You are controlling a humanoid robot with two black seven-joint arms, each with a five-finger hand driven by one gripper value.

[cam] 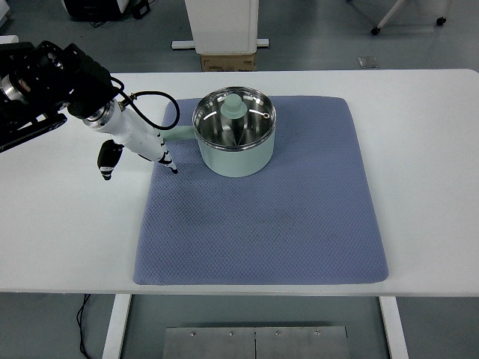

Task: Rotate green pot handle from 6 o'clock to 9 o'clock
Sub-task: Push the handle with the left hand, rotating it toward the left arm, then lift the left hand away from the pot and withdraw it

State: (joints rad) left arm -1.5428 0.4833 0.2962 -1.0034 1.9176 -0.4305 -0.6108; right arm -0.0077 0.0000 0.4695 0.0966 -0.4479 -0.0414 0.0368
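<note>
- Green pot (235, 139) stands upright on the far-left part of the blue mat (284, 224), which lies on the white desk (426, 149); a pale green lid knob shows inside the steel rim.
- Pot handle (178, 134) runs out leftward from the pot wall, its long axis nearly level across the picture, so it already points close to 9 o'clock; judged from this, little or no rotation is left.
- Left robot hand (142, 146) lies directly left of the pot, at the handle's outer end; it is the only hand near, since no right arm shows.
- Fingers point down toward the mat edge, one dark finger apart at the left; they stand wide open and do not pinch the handle.
- The handle's tip is hidden behind the hand; the arm is cut off by the left edge.
</note>
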